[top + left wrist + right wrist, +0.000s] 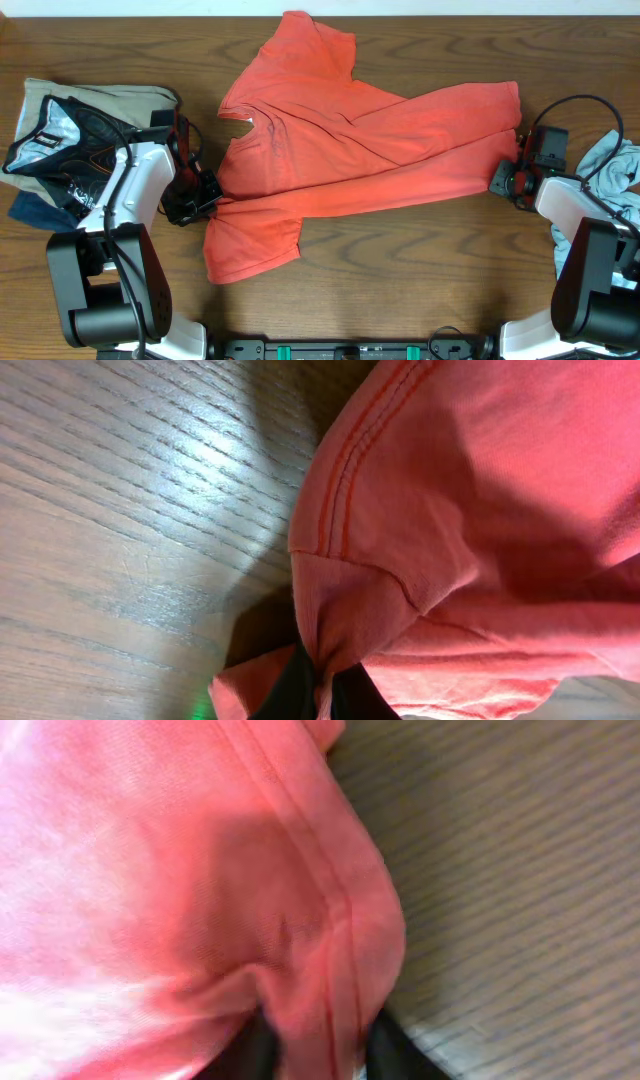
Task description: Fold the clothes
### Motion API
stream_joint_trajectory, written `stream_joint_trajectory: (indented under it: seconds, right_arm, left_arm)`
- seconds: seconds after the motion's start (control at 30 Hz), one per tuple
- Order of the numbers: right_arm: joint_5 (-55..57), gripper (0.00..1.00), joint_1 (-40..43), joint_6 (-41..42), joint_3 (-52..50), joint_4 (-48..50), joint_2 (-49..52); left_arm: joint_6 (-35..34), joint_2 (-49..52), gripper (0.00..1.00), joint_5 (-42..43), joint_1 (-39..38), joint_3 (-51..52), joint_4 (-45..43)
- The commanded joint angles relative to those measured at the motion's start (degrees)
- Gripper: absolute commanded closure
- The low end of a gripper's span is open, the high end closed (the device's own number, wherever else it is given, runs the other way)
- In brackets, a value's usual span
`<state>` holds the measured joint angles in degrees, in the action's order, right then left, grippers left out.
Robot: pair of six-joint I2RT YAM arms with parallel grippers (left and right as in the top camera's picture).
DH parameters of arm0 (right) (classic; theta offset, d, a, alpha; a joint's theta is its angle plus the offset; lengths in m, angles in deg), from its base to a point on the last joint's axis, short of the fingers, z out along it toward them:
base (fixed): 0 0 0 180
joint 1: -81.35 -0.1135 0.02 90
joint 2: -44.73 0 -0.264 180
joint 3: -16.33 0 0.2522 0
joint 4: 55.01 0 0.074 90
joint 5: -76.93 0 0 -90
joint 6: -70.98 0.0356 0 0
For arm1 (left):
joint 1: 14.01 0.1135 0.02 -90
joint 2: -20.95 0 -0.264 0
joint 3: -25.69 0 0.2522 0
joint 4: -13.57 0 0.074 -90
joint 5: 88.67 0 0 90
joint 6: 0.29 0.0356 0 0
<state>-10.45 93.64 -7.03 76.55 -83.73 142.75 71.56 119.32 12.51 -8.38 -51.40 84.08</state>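
Pinching the coral T-shirt (370, 140) at the left end: we see the left hand (205, 197) closed on a sleeve seam, the right hand (505, 178) still closing on a hem. The shirt lies between them on the table (400, 275).

The wood-grain tabletop (420, 270) carries a coral-red T-shirt (350, 140), spread in loose folds across its middle. A heap of beige, black and navy garments (70, 130) lies at the left edge, and a pale grey-blue shirt (615, 165) at the right.
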Motion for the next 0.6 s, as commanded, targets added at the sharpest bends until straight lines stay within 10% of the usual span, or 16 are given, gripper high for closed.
stream_joint_trajectory:
  seconds: [0.0,0.57]
  right_arm:
    - [0.74,0.93,0.72,0.22,-1.81,-2.23,3.19]
    - [-7.30,0.99,0.92,-0.61,6.93,-26.58,-14.03]
  left_arm:
    - [0.09,0.07,0.93,-1.14,0.42,0.28,0.20]
    - [8.79,-3.87,0.94,11.82,0.42,-1.40,6.47]
